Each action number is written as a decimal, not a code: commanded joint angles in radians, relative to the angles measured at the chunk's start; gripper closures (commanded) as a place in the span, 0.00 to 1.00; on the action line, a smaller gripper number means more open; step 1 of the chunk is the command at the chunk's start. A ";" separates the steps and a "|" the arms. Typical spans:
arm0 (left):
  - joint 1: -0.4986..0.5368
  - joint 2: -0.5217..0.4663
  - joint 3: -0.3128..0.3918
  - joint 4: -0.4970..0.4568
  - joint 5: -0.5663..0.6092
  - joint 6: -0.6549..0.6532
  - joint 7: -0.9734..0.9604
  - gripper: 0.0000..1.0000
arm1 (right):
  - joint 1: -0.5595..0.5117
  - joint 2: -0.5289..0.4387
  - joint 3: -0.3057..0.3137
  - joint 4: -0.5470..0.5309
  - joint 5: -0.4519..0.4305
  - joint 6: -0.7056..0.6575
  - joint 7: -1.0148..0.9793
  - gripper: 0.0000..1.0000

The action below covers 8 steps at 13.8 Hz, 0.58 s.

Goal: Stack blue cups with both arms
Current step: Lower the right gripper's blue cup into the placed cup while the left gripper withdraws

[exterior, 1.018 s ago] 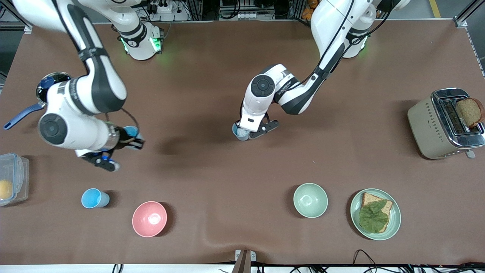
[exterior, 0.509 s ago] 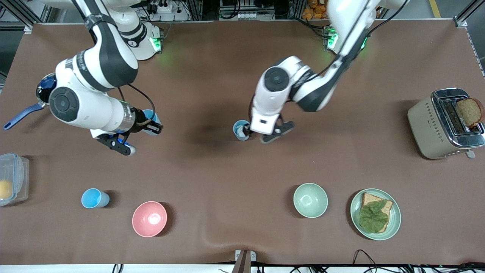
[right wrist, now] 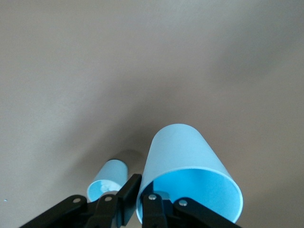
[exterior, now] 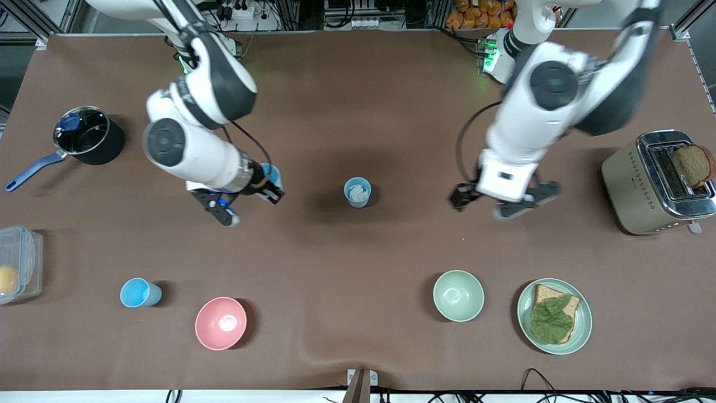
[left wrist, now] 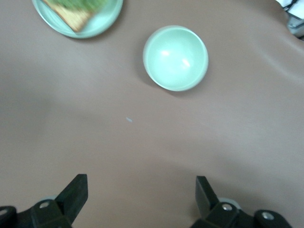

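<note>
The right pincer (exterior: 267, 186) grips a blue cup (right wrist: 190, 178) by its rim, aloft, likely for stacking into the centre cup (exterior: 357, 192) on the surface (exterior: 358, 112); the left pincer (exterior: 506, 202) hangs released, clear.

My front camera looks down across the brown table (exterior: 358, 252). My left wrist camera shares its pale green round bowl (exterior: 458, 295) (left wrist: 175, 58).

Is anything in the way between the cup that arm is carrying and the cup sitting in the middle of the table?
Nothing visible. The right gripper holds a blue cup above bare table, and the middle cup stands alone. The left gripper hangs open, toward the toaster.
</note>
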 commanded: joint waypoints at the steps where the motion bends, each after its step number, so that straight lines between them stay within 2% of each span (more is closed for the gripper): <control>1: 0.130 -0.108 -0.017 -0.032 -0.002 -0.049 0.199 0.00 | 0.071 0.138 -0.010 0.155 0.000 0.004 0.183 1.00; 3: 0.200 -0.164 -0.020 -0.032 -0.003 -0.058 0.343 0.00 | 0.138 0.222 -0.013 0.241 -0.006 0.006 0.307 1.00; 5: 0.220 -0.196 -0.015 -0.018 -0.026 -0.101 0.385 0.00 | 0.180 0.299 -0.015 0.327 -0.029 0.006 0.408 1.00; 8: 0.240 -0.205 -0.014 0.048 -0.032 -0.221 0.422 0.00 | 0.252 0.324 -0.013 0.349 -0.031 0.047 0.499 1.00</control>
